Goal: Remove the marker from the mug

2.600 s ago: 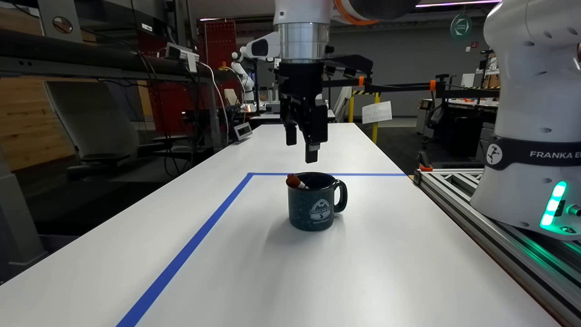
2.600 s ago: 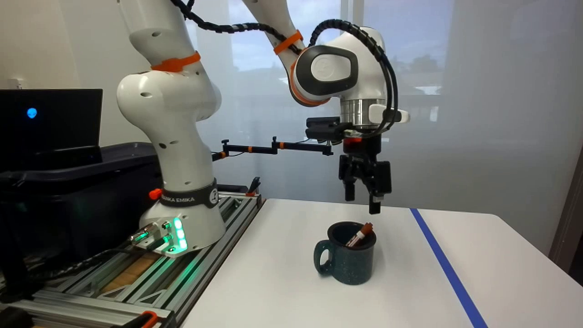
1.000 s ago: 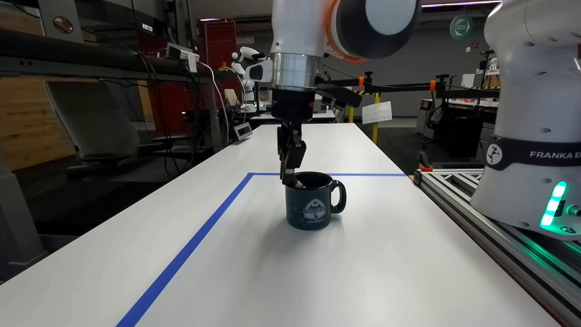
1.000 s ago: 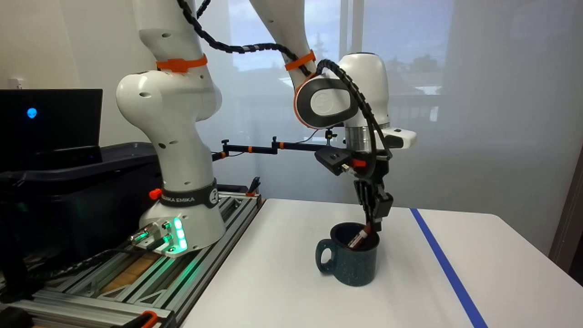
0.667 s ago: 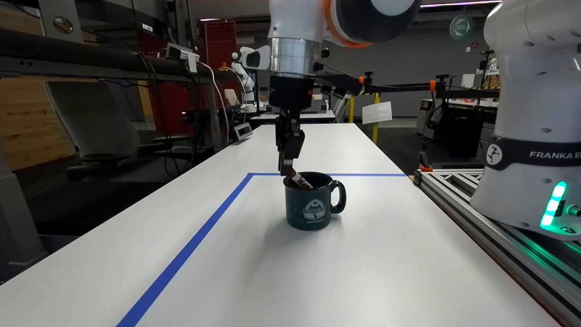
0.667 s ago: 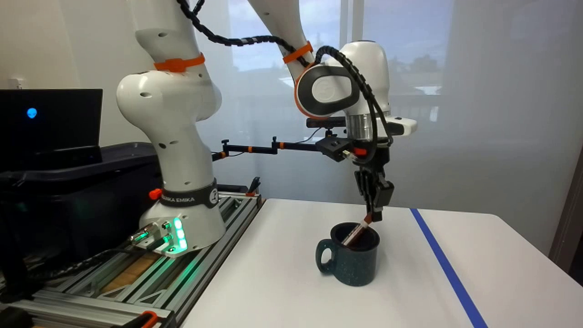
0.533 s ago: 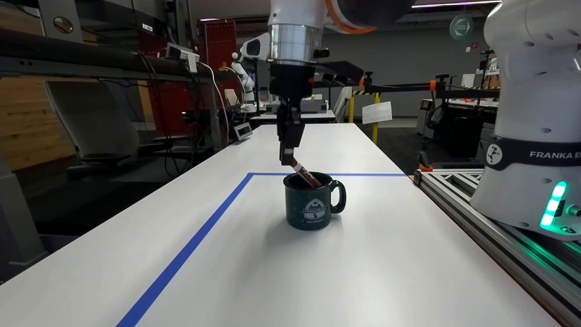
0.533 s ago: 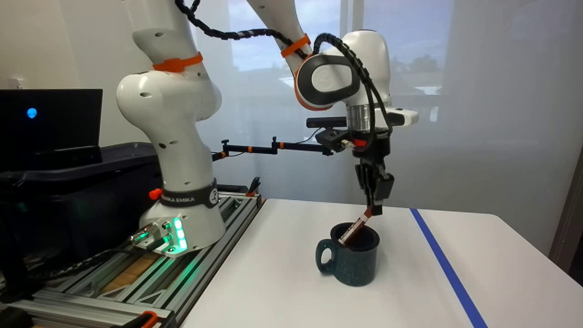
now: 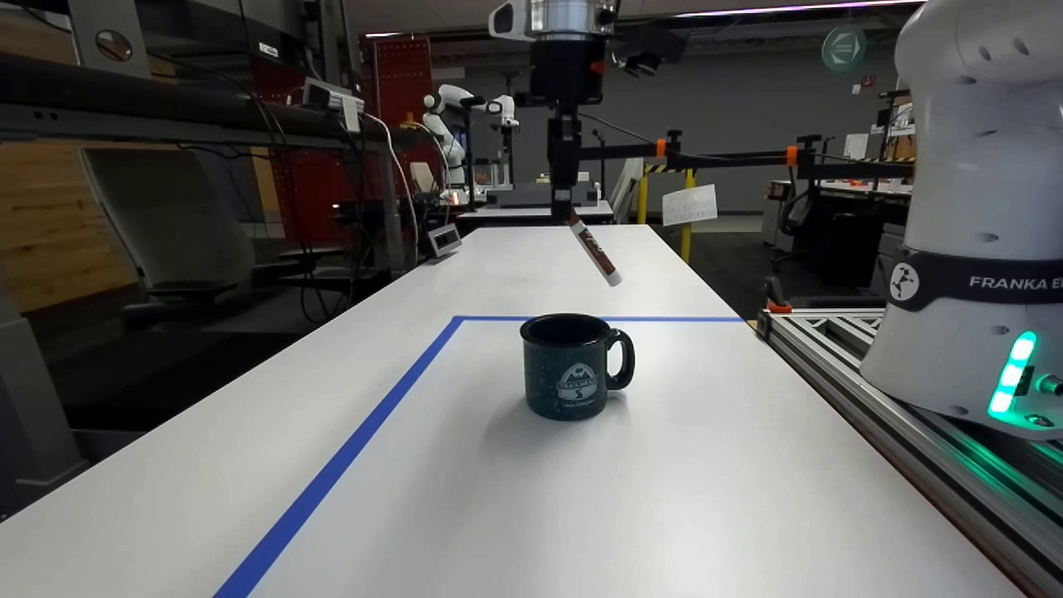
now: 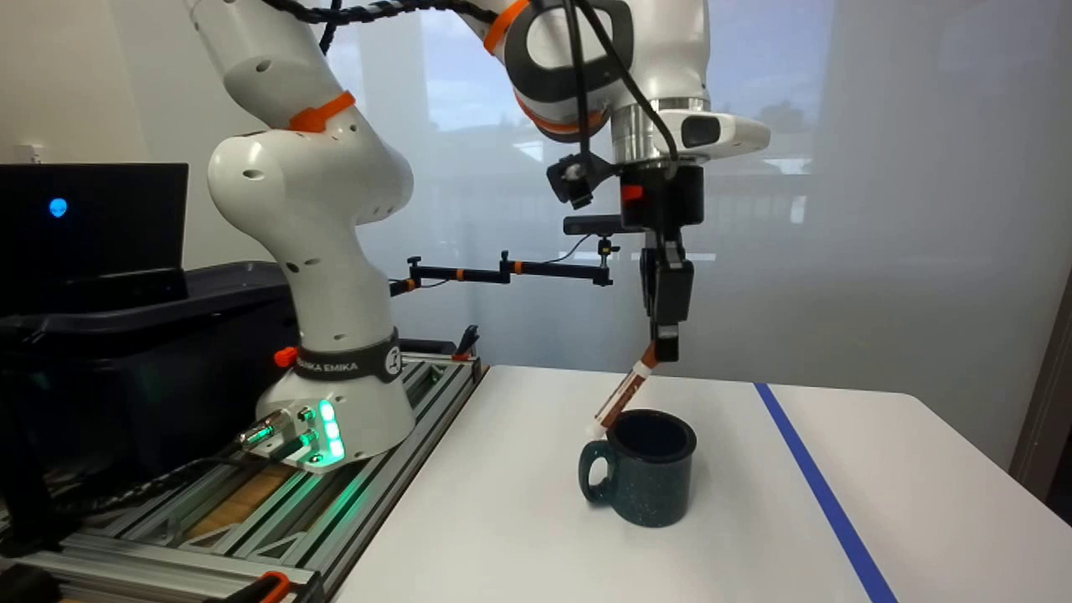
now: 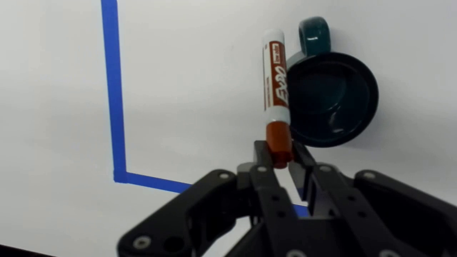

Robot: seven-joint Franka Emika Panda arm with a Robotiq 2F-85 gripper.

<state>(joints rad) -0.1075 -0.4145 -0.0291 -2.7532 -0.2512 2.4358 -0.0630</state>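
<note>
Marker (image 11: 275, 78) hangs by its reddish-brown cap from the gripper (image 11: 280, 154), whose jaws stand only the cap's width apart, gripping it, at lower centre of the wrist view. The mug (image 11: 332, 100) sits upright at upper right there, handle toward the top. In an exterior view the marker slants above the table (image 9: 498, 515), outside the mug, upper middle of the frame.

Marker (image 11: 276, 78) partly hides mug (image 11: 328, 103) in wrist view; exterior views crop arm (image 10: 314, 184).
</note>
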